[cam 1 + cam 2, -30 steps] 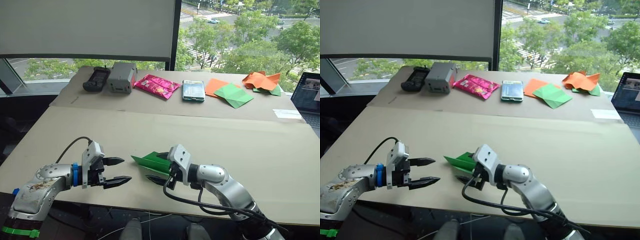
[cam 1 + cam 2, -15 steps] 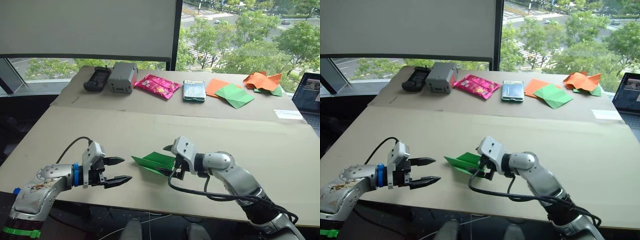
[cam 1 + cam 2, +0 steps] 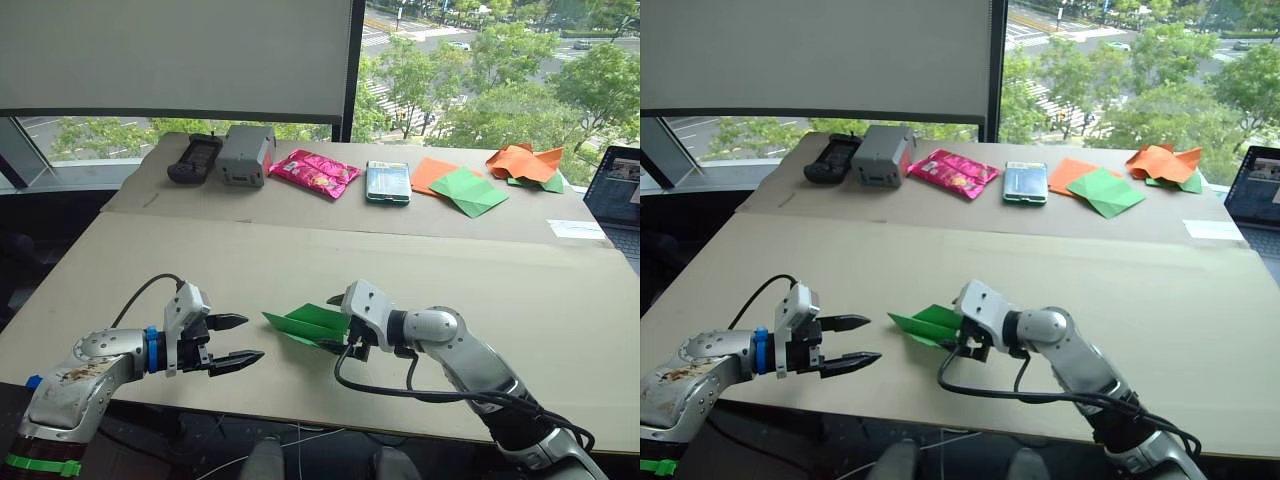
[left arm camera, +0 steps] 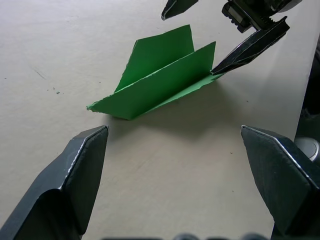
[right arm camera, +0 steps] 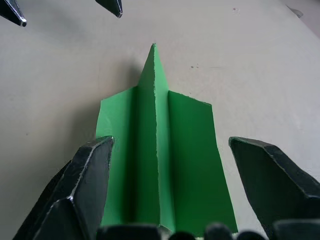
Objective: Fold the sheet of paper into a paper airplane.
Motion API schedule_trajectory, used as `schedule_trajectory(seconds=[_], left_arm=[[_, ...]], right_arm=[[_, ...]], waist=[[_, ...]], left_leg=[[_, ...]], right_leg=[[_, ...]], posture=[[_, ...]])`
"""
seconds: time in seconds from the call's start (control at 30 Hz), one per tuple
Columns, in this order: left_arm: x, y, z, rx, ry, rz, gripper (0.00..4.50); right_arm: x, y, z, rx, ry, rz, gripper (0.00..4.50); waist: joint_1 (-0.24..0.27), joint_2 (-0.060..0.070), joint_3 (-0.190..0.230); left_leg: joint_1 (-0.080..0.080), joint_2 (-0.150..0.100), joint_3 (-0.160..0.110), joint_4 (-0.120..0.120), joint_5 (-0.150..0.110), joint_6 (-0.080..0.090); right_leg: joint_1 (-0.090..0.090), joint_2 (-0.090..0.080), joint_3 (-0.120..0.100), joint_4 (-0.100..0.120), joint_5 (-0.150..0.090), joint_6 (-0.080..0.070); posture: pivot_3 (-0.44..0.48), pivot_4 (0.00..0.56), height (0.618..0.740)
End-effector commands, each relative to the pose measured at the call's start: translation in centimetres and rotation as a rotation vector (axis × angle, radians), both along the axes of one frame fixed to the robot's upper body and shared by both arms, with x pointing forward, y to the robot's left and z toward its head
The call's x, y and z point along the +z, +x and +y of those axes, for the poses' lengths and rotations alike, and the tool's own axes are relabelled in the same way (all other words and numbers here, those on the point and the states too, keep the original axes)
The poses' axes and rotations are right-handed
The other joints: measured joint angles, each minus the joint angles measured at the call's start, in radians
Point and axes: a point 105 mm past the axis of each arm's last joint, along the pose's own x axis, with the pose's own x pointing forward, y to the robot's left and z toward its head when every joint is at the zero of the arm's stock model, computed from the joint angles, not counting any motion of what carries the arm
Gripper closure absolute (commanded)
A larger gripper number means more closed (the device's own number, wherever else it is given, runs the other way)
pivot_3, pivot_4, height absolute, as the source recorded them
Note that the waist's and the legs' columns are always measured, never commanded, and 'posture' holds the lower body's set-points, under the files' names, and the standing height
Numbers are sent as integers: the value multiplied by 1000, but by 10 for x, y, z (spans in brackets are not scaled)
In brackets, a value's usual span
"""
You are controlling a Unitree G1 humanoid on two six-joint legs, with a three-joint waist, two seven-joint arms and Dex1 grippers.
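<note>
The sheet of paper, folded into a bright green paper airplane (image 3: 303, 323), lies near the table's front edge with its nose toward my left gripper. It is a narrow pointed wedge (image 5: 162, 150) with a raised centre fold and two wings. My right gripper (image 3: 338, 328) is open at the tail, one finger on each side of it. In the left wrist view one right fingertip (image 4: 250, 46) touches the tail's corner. My left gripper (image 3: 250, 338) hovers open a short way in front of the nose (image 4: 95, 106), holding nothing.
Along the far table lie a black device (image 3: 193, 158), a grey box (image 3: 244, 154), a pink packet (image 3: 313, 171), a teal packet (image 3: 387, 182), flat orange and pale green papers (image 3: 455, 185) and crumpled orange paper (image 3: 522, 160). A laptop (image 3: 615, 190) is at the right edge.
My right gripper has sunk a little, moved sideways and turned to straddle the airplane's tail, its elbow swinging to the right. The airplane and my left gripper have stayed put.
</note>
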Motion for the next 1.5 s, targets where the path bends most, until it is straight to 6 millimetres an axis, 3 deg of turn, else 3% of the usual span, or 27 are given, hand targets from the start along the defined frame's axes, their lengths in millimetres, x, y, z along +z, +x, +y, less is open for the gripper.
schedule_trajectory(seconds=[0.03,0.27,0.3,0.57,0.8,0.9,0.97,1.07,1.23,1.33,1.5], left_arm=[[8,-1,-2,-13,3,-36,0],[8,-1,-2,-12,9,-36,0],[8,-1,-2,-11,10,-36,0],[8,0,-1,-9,16,-40,0],[20,5,-9,-7,-33,-71,0],[32,5,-19,-32,-52,-118,0],[47,5,-29,-55,-77,-165,0],[59,6,-35,-67,-100,-195,0],[62,2,-40,-96,-110,-191,0],[55,-1,-44,-126,-97,-178,0],[51,-1,-45,-136,-88,-170,0]], right_arm=[[7,-4,5,27,19,-36,1878],[-1,-7,6,28,6,-17,4316],[-2,-8,6,28,3,-13,4475],[-3,-11,8,39,5,-1,4475],[49,-8,-6,-92,197,-26,4475],[66,-2,-38,-305,270,-26,4475],[68,7,-73,-531,282,-31,4475],[68,9,-105,-724,262,-43,4475],[56,13,-159,-1045,191,-27,4475],[38,12,-198,-1287,151,25,4475],[19,7,-210,-1356,89,72,4475]], waist=[[0,0,0],[0,-1,-1],[0,-1,-1],[-1,-2,-4],[2,-2,-4],[8,-5,-6],[12,-6,-7],[13,-4,-8],[-3,1,-10],[-2,1,-10],[-1,1,-11]], left_leg=[[0,0,0,0,0,0],[1,0,0,0,0,0],[1,0,0,0,0,0],[3,0,0,0,0,0],[3,0,0,0,0,0],[3,0,0,0,0,0],[2,0,0,0,0,0],[2,0,0,0,0,0],[3,0,0,0,0,0],[3,0,0,0,0,0],[1,0,0,1,0,0]], right_leg=[[0,0,0,1,0,0],[0,0,0,5,0,0],[0,0,0,5,0,0],[0,0,1,6,0,0],[0,0,1,7,0,0],[1,0,1,7,0,0],[2,0,1,7,0,-1],[1,0,1,6,0,-1],[0,0,1,7,0,-1],[0,0,1,7,0,-1],[0,0,1,7,0,-1]], posture=[[0,150,713],[0,150,713],[0,150,713],[0,150,713],[0,150,713],[0,150,713],[0,150,713],[0,150,713],[0,150,713],[0,150,713],[0,150,713]])
